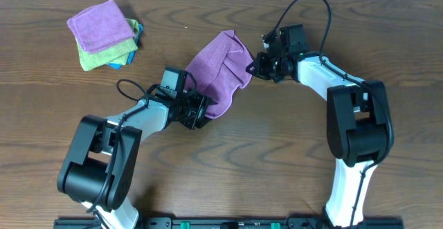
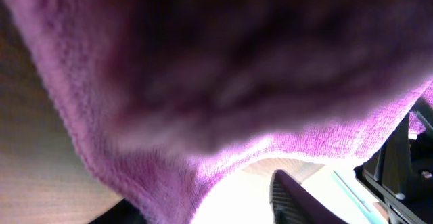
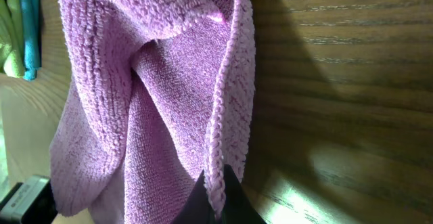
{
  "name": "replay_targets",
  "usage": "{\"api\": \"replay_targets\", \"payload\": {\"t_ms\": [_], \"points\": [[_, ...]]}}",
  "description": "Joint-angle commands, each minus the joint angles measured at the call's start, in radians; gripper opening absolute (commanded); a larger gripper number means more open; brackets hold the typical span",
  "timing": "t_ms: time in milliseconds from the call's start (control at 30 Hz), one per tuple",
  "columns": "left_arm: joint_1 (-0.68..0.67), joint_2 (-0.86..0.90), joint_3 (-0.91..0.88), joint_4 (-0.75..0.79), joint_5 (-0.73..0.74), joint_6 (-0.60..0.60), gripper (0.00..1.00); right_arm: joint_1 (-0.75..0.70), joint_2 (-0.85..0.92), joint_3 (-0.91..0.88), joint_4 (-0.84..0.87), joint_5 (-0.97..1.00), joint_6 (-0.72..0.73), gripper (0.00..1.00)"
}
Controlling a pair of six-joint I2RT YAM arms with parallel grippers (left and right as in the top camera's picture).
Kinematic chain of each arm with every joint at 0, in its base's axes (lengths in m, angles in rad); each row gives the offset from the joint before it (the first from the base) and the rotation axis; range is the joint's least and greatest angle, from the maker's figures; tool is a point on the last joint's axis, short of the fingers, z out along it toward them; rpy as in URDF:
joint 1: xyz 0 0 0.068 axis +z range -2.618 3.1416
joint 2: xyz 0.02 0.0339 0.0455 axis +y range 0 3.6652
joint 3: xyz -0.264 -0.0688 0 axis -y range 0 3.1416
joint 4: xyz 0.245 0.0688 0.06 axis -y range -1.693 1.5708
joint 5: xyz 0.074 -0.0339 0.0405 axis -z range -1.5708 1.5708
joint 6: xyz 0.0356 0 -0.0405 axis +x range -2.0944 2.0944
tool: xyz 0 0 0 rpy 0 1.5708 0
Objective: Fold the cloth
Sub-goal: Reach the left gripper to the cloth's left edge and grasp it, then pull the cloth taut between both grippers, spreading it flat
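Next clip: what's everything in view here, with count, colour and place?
cloth: one, lilac-purple, bunched between the two hands, mid-table
stacked purple cloth: one, purple, top of the pile at the table's far left
lime-green cloth: one, lime green, under it in the pile
blue cloth: one, bright blue, bottom of the pile, only edges showing
table: one, dark wood, under everything
left hand: one, black, at the cloth's lower edge; grip unclear
right hand: one, black, shut on the cloth's right edge
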Motion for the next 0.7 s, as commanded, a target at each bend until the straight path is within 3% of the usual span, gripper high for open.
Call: {"api": "replay_targets", "payload": {"t_ms": [0, 67, 100, 300, 433, 667], "points": [[-0.006, 0.026, -0.013, -0.014, -0.166, 0.058, 0.38, 0.008, 0.018, 0.005, 0.000, -0.020, 0.010, 0.01], [-0.013, 0.026, -0.013, -0.013, -0.175, 0.059, 0.14, 0.008, 0.018, 0.005, 0.000, -0.021, 0.010, 0.01], [-0.016, 0.027, -0.013, -0.013, -0.177, 0.059, 0.06, 0.008, 0.018, 0.005, 0.000, -0.021, 0.011, 0.02], [-0.012, 0.026, -0.011, -0.012, -0.171, 0.113, 0.06, 0.005, 0.016, 0.005, 0.001, -0.061, -0.010, 0.01], [0.037, 0.014, 0.028, -0.023, -0.108, 0.285, 0.06, -0.005, 0.002, 0.005, -0.013, -0.107, -0.035, 0.01], [0.164, -0.059, 0.262, -0.349, -0.089, 0.552, 0.06, -0.019, -0.088, 0.005, -0.126, -0.148, -0.099, 0.01]]}}
